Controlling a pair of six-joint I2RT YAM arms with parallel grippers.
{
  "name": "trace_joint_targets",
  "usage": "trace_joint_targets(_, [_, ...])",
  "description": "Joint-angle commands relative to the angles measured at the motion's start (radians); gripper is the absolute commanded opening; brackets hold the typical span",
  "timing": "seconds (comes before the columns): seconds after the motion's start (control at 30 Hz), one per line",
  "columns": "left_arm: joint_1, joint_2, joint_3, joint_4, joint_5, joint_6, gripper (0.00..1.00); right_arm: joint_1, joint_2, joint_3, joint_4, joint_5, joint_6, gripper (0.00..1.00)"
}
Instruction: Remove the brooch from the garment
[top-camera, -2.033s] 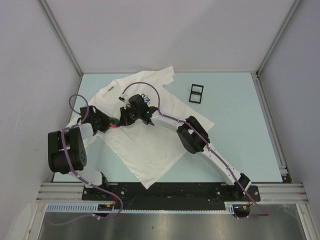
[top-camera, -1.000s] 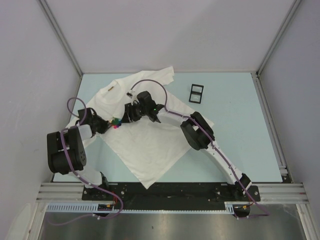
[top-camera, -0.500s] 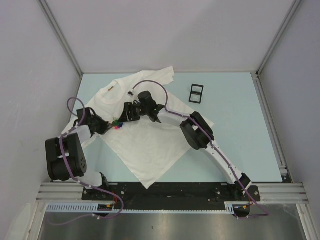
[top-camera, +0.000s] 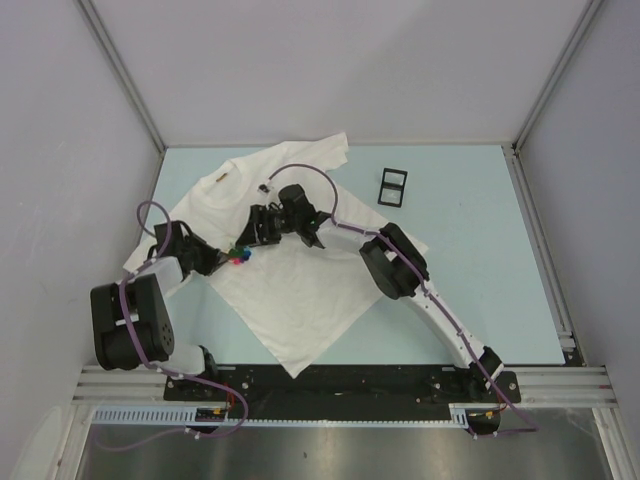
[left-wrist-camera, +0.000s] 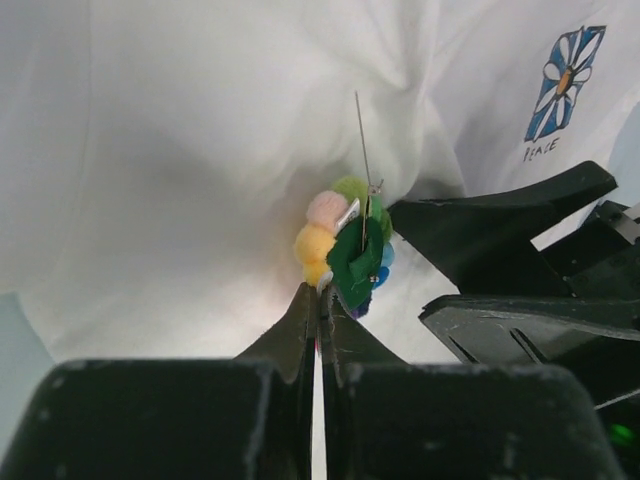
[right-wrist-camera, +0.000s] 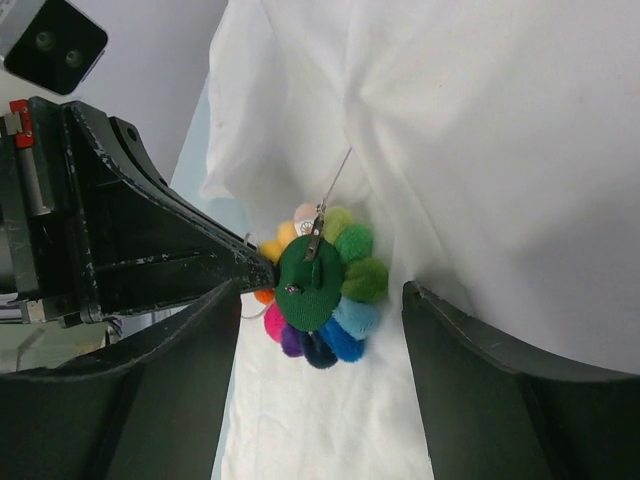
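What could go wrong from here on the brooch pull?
1. The brooch has its pin open, tip against a fold of the T-shirt. Whether it is free is unclear, so pulling may snag or drag the fabric.
2. The left gripper pinches only the brooch's fuzzy rim, so it might slip out.
3. The right gripper is open astride the brooch, close to the left fingers. Closing could hit them.
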Motion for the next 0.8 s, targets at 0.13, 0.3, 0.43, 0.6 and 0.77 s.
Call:
trace_joint_targets(0.13, [-0.004, -0.074, -0.056, -0.032, 0.047, -0.002, 0.0, -0.014, -0.141, -0.09, -0.052, 0.061, -0.174, 0.71])
trace_joint_targets(0.3, [-0.013, -0.09, -0.067, -0.033, 0.06, 0.028, 0.0, -0.01, -0.157, -0.102, -0.089, 0.041, -0.227, 0.67])
trace_joint_targets(0.43, [-0.023, -0.068, -0.062, -0.047, 0.059, 0.052, 0.0, -0.004, -0.155, -0.111, -0.09, 0.034, -0.261, 0.54])
trace_joint_targets(0.6, [-0.023, -0.091, -0.069, -0.07, 0.03, 0.049, 0.24, 0.004, -0.143, -0.099, -0.098, 0.021, -0.279, 0.47])
trace_joint_targets(0.77, [-0.015, -0.145, -0.058, -0.102, -0.045, 0.056, 0.51, 0.016, -0.138, -0.082, -0.122, 0.041, -0.316, 0.41])
